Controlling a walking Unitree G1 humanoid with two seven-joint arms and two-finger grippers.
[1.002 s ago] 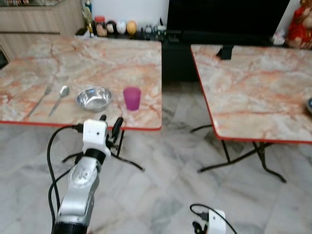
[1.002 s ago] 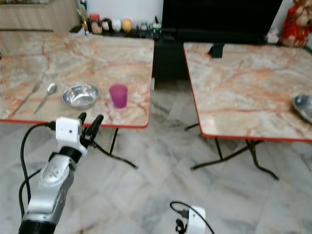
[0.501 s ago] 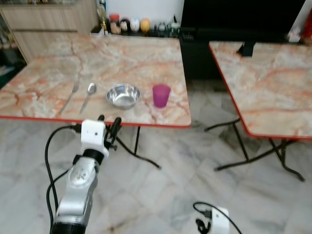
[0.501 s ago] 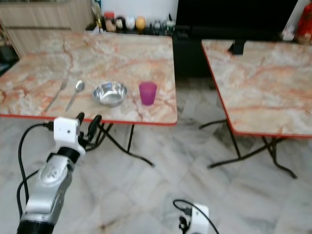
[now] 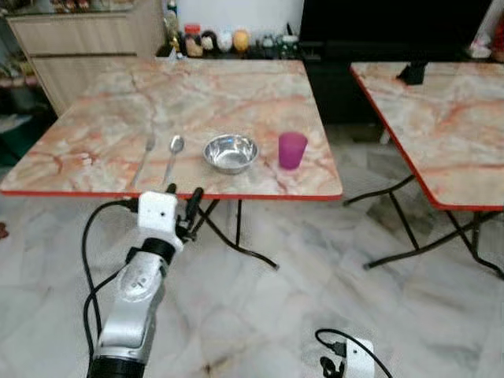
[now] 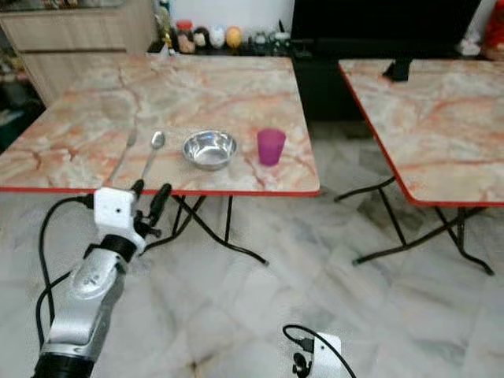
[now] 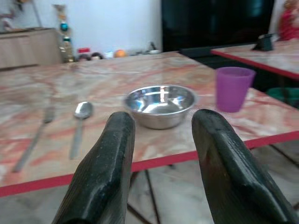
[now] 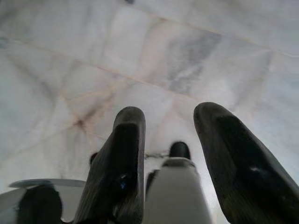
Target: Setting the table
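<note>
While your left gripper (image 5: pixel 183 194) hangs parted and empty before the table (image 5: pixel 236 87) edge, keep it above the rim (red trim) before reaching the bowl (image 5: pixel 231 152) beside the spoon (image 5: pixel 173 151).

- Table (image 5: pixel 102 134): pink-orange marble pattern, red edge.
- Cup (image 5: pixel 292 150): purple.
- Bowl (image 5: pixel 231 153): shiny silver.
- Spoon (image 5: pixel 172 153) and fork (image 5: pixel 145 154): silver.
- Floor (image 5: pixel 268 307): grey-white marble.
- Left gripper (image 7: pixel 161 140): black fingers, on a silver arm.

Fork (image 5: pixel 145 155), spoon (image 5: pixel 173 152), steel bowl (image 5: pixel 231 153), purple cup (image 5: pixel 292 150) in row on near table (image 5: pixel 94 134); left gripper (image 5: pixel 183 201) raised at its edge.
</note>
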